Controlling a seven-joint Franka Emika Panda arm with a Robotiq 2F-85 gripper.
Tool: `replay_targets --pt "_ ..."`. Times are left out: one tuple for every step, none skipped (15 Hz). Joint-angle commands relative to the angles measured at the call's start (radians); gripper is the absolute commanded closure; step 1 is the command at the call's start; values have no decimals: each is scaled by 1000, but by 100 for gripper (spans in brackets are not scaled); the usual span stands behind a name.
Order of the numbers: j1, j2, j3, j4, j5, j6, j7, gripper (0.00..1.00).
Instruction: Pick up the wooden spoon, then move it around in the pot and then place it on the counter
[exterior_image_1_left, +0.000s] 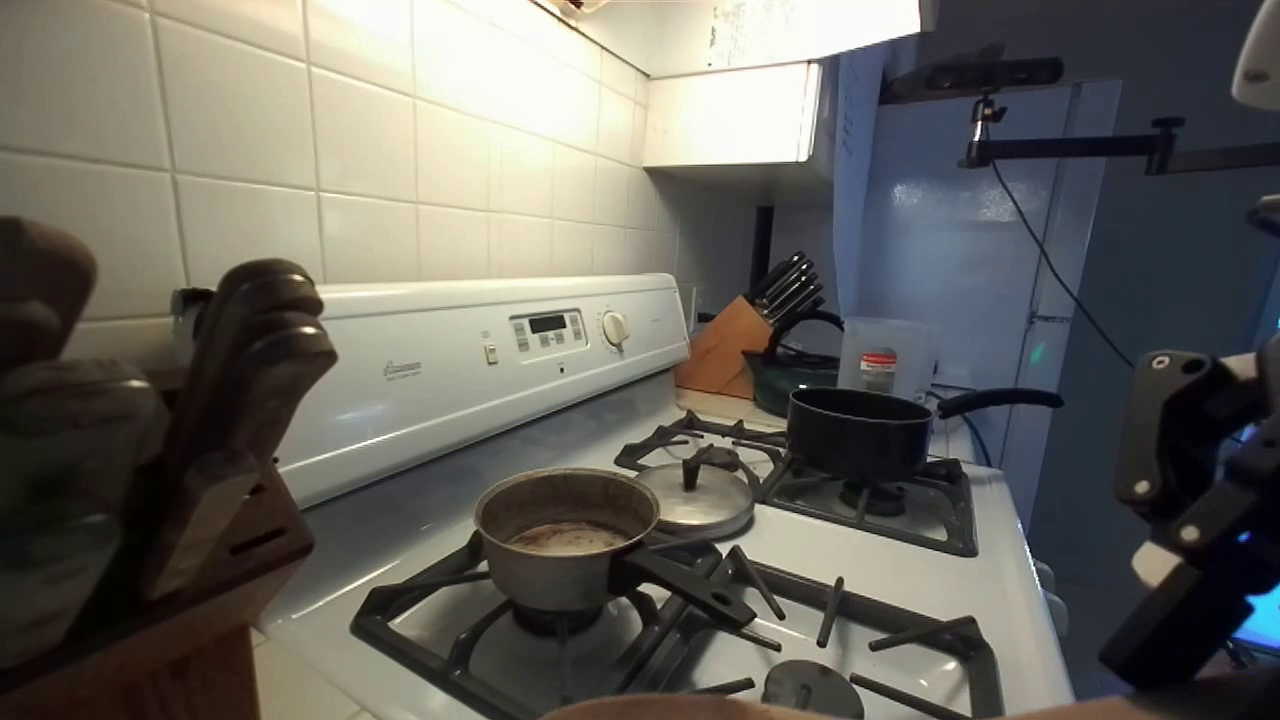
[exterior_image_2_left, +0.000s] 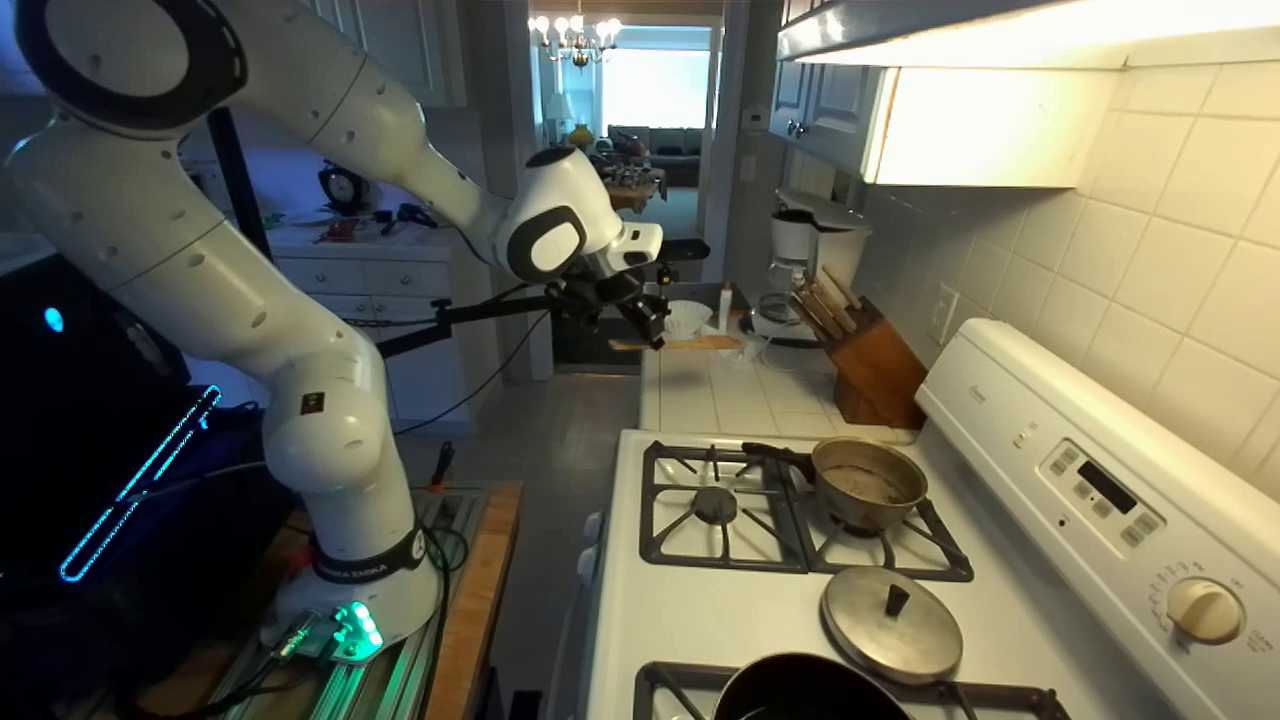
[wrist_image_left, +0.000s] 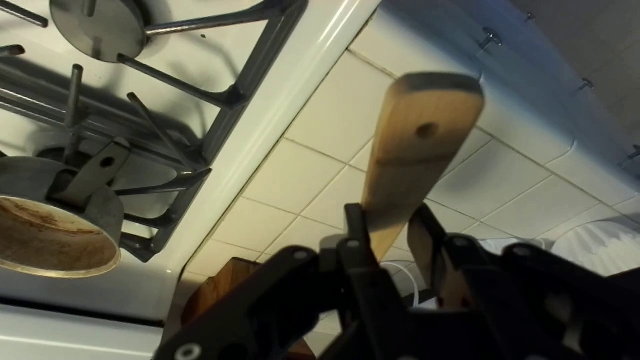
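Note:
The light-brown wooden spoon (wrist_image_left: 415, 145) sits between the fingertips of my gripper (wrist_image_left: 387, 212). Both fingers meet its edges, and its holed handle end points toward the camera. In an exterior view, the spoon (exterior_image_2_left: 700, 342) is held roughly level above the pale tiled counter (exterior_image_2_left: 735, 390) by the gripper (exterior_image_2_left: 652, 335). Part of the spoon (exterior_image_1_left: 690, 707) also shows at the bottom edge of an exterior view. A small grey saucepan (exterior_image_1_left: 550, 580) stands on a burner, its inside stained; it also shows in the wrist view (wrist_image_left: 107, 215). A black pot (exterior_image_1_left: 860, 435) stands on another burner.
A metal lid (exterior_image_2_left: 890, 625) lies on the white stove between the pots. A knife block (exterior_image_2_left: 880, 375) stands at the counter's stove-side back corner. A coffee maker (exterior_image_2_left: 835, 245) and a white ruffled bowl (exterior_image_2_left: 688, 318) stand farther along the counter. Black grates (exterior_image_2_left: 720, 545) rise from the stove.

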Motion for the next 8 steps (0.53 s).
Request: replay_targets --pt "1 138 16 30 -4 101 20 93" --pt "-17 169 31 31 -17 139 33 93" --pt "-35 198 48 34 -26 171 55 93" --pt "-54 229 64 37 -36 205 71 93" --pt "-117 255 116 40 -59 239 118 93" --pt "-159 281 149 43 -78 271 149 93" --pt "-220 294 197 45 -107 291 190 93" --pt "-287 298 249 43 -138 307 230 93"
